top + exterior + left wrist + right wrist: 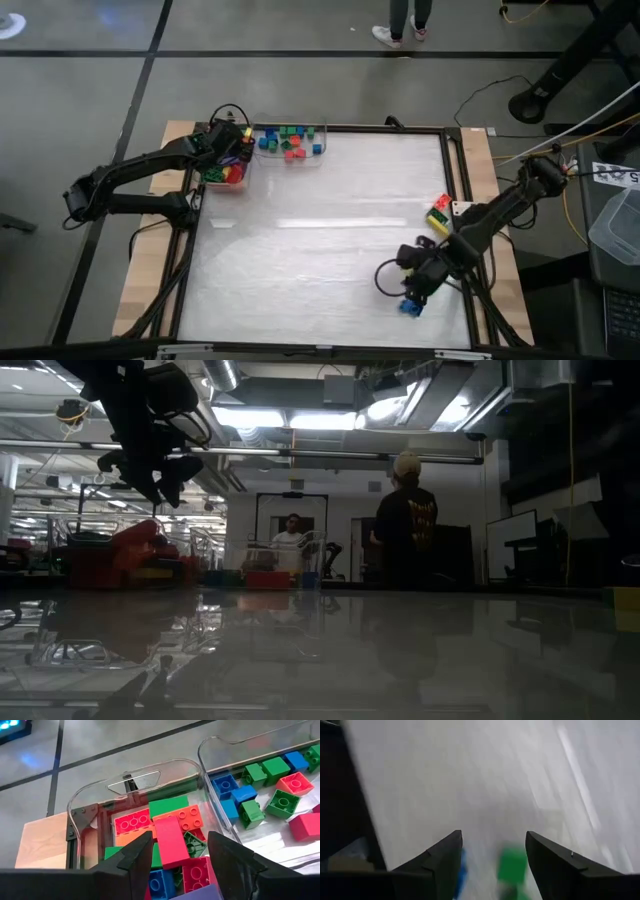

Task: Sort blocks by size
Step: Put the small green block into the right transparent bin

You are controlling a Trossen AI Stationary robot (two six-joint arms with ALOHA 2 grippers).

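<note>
Two clear bins stand at the table's far left. The left bin [87, 802] holds longer blocks, among them a red one [172, 842] lying on the heap. The right bin [215, 750] holds short square blocks [290, 140]. My left gripper [180, 852] hangs open above the left bin, touching nothing. My right gripper [494, 855] is open near the table's near right corner, above a green block [512, 865] and a blue block [410, 307] that lie on the table. Orange, yellow and green blocks [440, 212] lie at the right edge.
The white work surface [320, 240] is framed by a dark rail on a wooden table top. Cables run along the right side [560, 150]. Two people [405, 520] stand in the room beyond the far edge.
</note>
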